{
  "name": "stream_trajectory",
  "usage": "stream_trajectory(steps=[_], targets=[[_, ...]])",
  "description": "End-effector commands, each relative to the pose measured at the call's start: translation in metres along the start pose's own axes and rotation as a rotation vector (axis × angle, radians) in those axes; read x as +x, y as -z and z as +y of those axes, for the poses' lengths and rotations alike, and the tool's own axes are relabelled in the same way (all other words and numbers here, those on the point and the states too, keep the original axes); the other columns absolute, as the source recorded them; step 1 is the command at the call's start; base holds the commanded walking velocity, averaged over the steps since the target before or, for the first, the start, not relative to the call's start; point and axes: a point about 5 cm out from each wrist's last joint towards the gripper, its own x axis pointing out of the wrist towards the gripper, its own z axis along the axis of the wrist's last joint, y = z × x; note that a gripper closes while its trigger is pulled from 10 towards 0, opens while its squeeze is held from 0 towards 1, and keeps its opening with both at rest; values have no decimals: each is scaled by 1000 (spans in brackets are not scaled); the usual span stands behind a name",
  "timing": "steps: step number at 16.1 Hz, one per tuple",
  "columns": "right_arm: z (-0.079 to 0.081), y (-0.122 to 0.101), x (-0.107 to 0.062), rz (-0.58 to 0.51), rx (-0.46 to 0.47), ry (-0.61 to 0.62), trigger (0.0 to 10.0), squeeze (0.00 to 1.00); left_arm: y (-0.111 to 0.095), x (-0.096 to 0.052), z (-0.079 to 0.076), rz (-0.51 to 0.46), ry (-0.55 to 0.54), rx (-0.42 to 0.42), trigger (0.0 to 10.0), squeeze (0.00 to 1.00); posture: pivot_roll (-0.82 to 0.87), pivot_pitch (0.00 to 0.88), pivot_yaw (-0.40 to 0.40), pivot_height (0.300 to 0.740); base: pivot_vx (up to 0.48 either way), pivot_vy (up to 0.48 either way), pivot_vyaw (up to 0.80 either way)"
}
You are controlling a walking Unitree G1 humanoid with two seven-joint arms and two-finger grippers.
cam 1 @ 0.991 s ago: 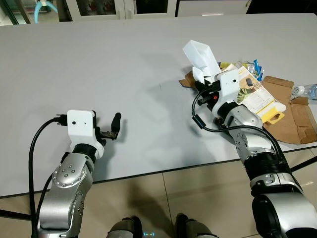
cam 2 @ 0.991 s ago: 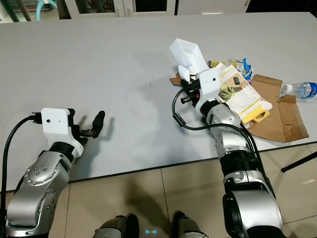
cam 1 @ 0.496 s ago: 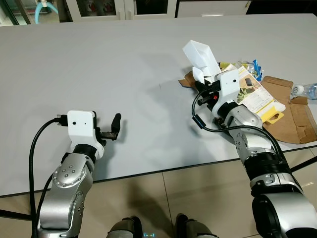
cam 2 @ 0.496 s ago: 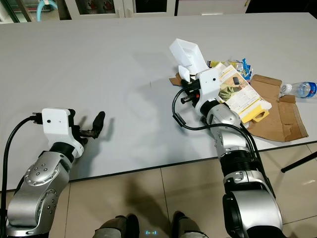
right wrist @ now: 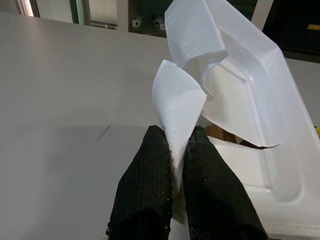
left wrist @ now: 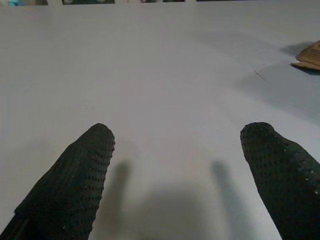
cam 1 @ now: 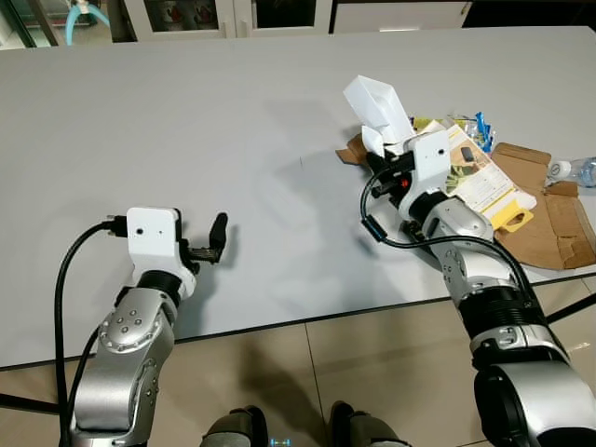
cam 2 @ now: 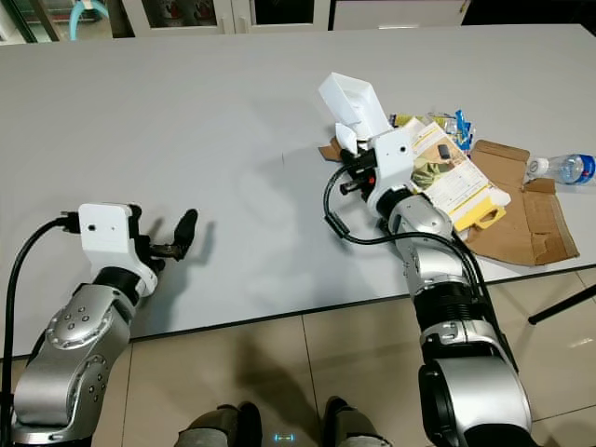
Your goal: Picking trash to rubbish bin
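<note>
Right now the right gripper (right wrist: 177, 150) has its fingers clenched on the white plastic tray (cam 1: 377, 107), upper right of the table (cam 1: 186, 121); lift slowly, as the thin flap may tear. The left gripper (left wrist: 180, 150) hovers with fingers spread.

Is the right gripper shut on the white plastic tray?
Yes: the right gripper pinches the white plastic tray by its crumpled edge.

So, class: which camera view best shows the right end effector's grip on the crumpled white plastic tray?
Right wrist view: black fingers pinch the crumpled white plastic tray edge. Eye views show the tray raised, the grip hidden.
</note>
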Motion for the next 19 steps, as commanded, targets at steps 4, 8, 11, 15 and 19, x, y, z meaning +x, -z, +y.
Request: stream_trajectory(steps=[4, 8, 11, 15, 19], targets=[[-4, -8, 1, -24, 5, 18, 10000, 0, 2, -1, -1, 7, -7, 4, 10000, 0, -10, 168, 12, 740, 0, 0, 0], [-4, -8, 1, -24, 5, 18, 10000, 0, 2, -1, -1, 7, -7, 4, 10000, 0, -10, 168, 12, 740, 0, 0, 0], [-4, -8, 1, -24, 5, 18, 10000, 0, 2, -1, -1, 7, -7, 4, 10000, 0, -10, 168, 12, 740, 0, 0, 0], [-5, -13, -11, -46, -17, 56, 10000, 0, 0, 14, -20, -16, 32, -20, 10000, 0, -39, 150, 32, 740, 0, 0, 0], [-4, -17, -12, -57, -20, 56, 10000, 0, 0, 15, -22, -16, 30, -21, 10000, 0, -40, 152, 31, 740, 0, 0, 0]])
